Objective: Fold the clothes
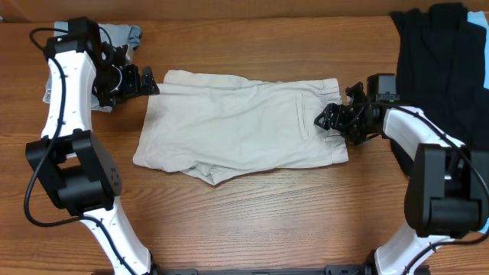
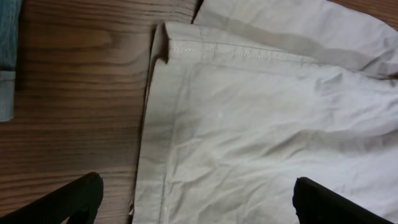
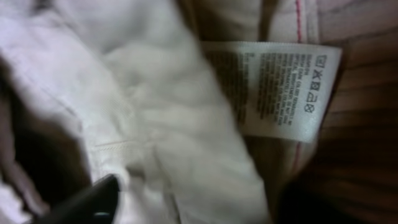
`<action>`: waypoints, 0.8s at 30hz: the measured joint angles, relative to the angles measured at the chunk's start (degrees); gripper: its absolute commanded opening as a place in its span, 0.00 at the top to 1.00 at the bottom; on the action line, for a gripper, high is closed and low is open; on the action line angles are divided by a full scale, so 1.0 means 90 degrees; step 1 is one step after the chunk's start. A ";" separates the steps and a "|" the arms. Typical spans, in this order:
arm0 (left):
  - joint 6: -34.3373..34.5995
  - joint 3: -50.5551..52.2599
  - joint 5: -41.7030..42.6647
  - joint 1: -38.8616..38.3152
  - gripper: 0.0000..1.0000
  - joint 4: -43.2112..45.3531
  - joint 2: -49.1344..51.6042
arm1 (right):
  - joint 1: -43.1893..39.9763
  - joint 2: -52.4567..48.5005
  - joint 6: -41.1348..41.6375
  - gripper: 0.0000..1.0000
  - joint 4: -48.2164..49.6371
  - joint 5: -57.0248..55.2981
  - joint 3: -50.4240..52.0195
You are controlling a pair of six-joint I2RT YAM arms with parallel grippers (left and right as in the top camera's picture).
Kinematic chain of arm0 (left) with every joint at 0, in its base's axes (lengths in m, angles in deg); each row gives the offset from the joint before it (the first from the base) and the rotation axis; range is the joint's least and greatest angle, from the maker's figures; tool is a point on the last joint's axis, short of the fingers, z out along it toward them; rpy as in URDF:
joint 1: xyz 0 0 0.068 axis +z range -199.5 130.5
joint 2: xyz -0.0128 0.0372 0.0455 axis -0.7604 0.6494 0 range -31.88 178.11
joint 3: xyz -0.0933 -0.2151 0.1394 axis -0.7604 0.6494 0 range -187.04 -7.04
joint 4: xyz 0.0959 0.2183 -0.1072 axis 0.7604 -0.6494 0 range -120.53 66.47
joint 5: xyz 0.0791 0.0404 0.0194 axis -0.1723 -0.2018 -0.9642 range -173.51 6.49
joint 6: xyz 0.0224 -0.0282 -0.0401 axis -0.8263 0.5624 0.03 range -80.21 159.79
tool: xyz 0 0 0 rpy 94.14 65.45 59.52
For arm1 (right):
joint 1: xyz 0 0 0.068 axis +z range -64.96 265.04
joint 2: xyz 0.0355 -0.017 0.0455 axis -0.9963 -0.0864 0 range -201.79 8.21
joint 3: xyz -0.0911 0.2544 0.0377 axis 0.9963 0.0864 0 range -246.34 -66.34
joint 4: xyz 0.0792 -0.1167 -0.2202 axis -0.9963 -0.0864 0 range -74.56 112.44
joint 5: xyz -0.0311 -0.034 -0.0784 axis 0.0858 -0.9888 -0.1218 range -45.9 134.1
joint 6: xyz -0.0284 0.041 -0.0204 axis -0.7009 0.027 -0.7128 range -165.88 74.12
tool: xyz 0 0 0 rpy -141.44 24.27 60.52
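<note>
The beige shorts (image 1: 237,126) lie flat across the middle of the table, with the waistband to the right and the leg hems to the left. My left gripper (image 1: 153,82) is open at the far left hem. In the left wrist view its fingers (image 2: 196,208) straddle the stitched hem edge (image 2: 155,124) of the shorts. My right gripper (image 1: 330,121) is at the waistband. In the right wrist view its fingers (image 3: 205,202) are apart, with bunched beige cloth (image 3: 186,143) between them and the white inner label (image 3: 280,87) just beyond.
Light-blue denim shorts (image 1: 122,34) lie at the back left behind the left arm and show at the left wrist view's edge (image 2: 7,56). Black garments (image 1: 439,53) are piled at the back right. The wooden table (image 1: 252,221) lies in front of the shorts.
</note>
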 measured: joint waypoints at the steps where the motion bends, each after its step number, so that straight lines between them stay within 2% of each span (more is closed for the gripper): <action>1: 0.0000 0.0000 -0.0002 -0.0029 0.05 0.0007 0.0000 | 0.0010 -0.0041 0.0051 0.85 0.0027 0.0015 -0.0007; 5: 0.0058 0.0000 -0.0002 -0.0172 0.05 0.0012 0.0000 | 0.0092 -0.0282 0.0374 0.96 0.0214 0.0185 0.0000; 10: 0.0153 0.0000 -0.0002 -0.0274 0.07 0.0090 0.0000 | -0.0002 -0.0313 0.0573 0.96 0.0372 0.0425 0.0000; 11: 0.0170 0.0000 0.0000 -0.0277 0.09 0.0090 0.0000 | -0.0044 -0.0316 0.0580 0.96 0.0352 0.0495 -0.0002; 12: 0.0187 0.0000 0.0002 -0.0287 0.22 0.0092 0.0000 | -0.0138 -0.0316 0.0568 0.96 0.0248 0.0593 -0.0027; 13: 0.0206 0.0000 0.0007 -0.0287 0.28 0.0095 0.0000 | -0.0257 -0.0316 0.0527 0.96 0.0078 0.0670 -0.0083; 14: 0.0245 0.0000 0.0022 -0.0287 0.29 0.0092 0.0000 | -0.0352 -0.0316 0.0517 0.96 -0.0034 0.0731 -0.0136; 17: 0.0325 0.0000 0.0146 -0.0287 0.28 0.0124 0.0000 | -0.0848 -0.0313 0.0313 0.96 -0.0641 0.0828 -0.0466; 20: 0.0340 0.0000 0.0503 -0.0287 0.22 0.0248 0.0000 | -0.1489 -0.0274 -0.0056 0.96 -0.1392 0.0818 -0.1069; 24: 0.0216 0.0000 0.1331 -0.0289 0.15 0.0457 0.0000 | -0.1804 -0.0189 -0.0272 0.96 -0.1630 0.0799 -0.1406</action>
